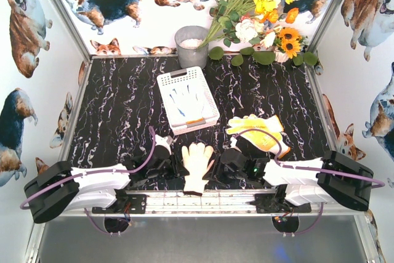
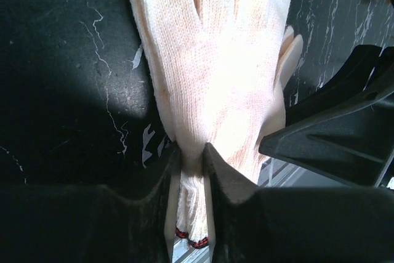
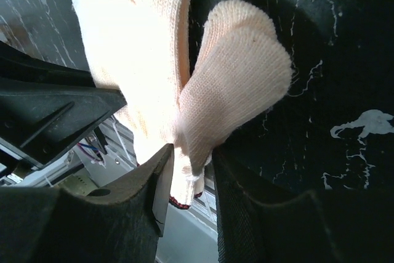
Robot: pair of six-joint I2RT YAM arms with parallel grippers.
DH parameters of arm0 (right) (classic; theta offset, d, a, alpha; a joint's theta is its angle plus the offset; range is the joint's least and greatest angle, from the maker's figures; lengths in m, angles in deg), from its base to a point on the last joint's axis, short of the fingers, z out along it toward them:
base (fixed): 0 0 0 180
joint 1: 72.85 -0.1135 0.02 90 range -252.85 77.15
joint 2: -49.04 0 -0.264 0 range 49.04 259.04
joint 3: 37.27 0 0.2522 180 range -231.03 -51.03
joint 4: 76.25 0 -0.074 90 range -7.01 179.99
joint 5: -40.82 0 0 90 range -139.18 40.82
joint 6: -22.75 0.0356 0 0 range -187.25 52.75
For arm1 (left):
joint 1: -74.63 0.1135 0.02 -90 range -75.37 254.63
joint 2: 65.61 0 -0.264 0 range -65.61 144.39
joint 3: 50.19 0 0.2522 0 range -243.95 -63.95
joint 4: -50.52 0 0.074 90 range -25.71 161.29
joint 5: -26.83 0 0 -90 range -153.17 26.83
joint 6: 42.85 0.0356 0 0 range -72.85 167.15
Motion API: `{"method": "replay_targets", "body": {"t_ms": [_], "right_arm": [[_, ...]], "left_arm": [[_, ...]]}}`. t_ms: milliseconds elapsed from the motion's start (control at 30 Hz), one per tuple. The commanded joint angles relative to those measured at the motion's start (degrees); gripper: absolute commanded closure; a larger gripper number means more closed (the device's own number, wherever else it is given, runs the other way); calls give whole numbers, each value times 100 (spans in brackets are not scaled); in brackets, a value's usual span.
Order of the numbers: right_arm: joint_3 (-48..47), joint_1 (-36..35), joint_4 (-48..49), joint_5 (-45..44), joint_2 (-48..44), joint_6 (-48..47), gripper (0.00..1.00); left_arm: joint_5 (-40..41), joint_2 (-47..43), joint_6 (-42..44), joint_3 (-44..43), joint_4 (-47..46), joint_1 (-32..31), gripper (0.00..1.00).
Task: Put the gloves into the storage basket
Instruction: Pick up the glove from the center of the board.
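Observation:
A cream glove (image 1: 198, 157) with a red-trimmed cuff lies flat near the table's front edge, fingers pointing away. My left gripper (image 1: 175, 165) is shut on its cuff, the fabric bunched between the jaws (image 2: 192, 159). My right gripper (image 1: 217, 165) comes in from the other side and is opening on the same glove (image 3: 234, 84) at the cuff by the thumb (image 3: 192, 165). The white latticed storage basket (image 1: 169, 80) stands behind, at centre, with pale gloves (image 1: 186, 100) lying inside. Yellow gloves (image 1: 261, 132) lie just right of it, behind my right arm.
A grey round pot (image 1: 191, 46) stands at the back behind the basket. A bunch of flowers (image 1: 261, 10) fills the back right corner. The metal rail (image 1: 203, 200) runs along the front edge under the glove's cuff.

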Motion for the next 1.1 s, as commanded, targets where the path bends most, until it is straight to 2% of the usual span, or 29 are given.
{"method": "replay_targets", "body": {"t_ms": [0,167,267,333,467,800,1033,1067], "right_arm": [[19,-35,140,-326,139,28,64],[56,-43,391,-314,346,84,63],[117,-34,563,-358,448,116,68],[165,-40,695,-416,451,98,76],[188,-42,826,-504,315,-11,100],[56,-28,-199,-993,-956,-304,100],[-28,350,-863,-605,-1548,-570,100],[-26,411,-867,-514,-1575,-595,100]], "left_arm": [[49,74,66,152,127,25,88],[-8,38,57,143,90,17,98],[-9,-16,57,147,80,25,100],[-16,-66,57,149,60,16,100],[-57,-201,36,126,41,16,100],[61,-745,-21,-160,522,16,100],[29,-797,-240,-130,264,16,100],[25,-763,-270,-112,231,16,92]]}}
